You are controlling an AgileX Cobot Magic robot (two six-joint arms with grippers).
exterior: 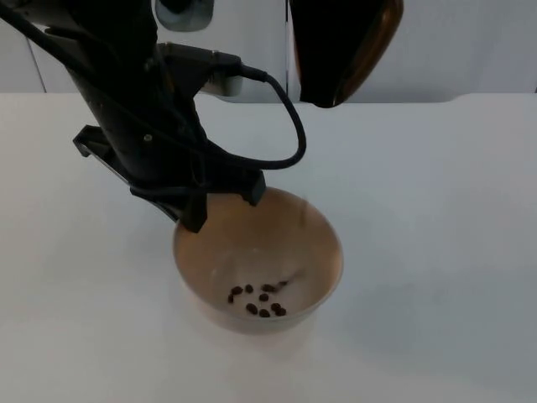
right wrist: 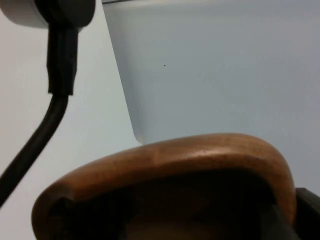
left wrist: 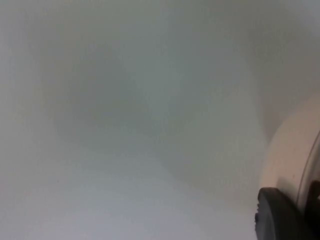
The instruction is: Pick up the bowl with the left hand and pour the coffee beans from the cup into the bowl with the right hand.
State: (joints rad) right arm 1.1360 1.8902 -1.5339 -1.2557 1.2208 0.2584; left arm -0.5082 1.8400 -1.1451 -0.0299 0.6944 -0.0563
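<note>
In the top view the left tool (exterior: 222,204) was clenched on the far rim of the beige bowl (exterior: 258,260), which held a small group of coffee beans (exterior: 258,300) above the white bench (exterior: 436,218), while the brown wooden cup (exterior: 346,50) hung tilted high above it. In the left wrist view one black fingertip (left wrist: 280,215) pressed against the bowl's pale wall (left wrist: 290,150). In the right wrist view the right tool (right wrist: 280,220) was grasping the cup (right wrist: 200,160), so I judge that the pouring was still under way and the next move calls for keeping the cup tilted.
</note>
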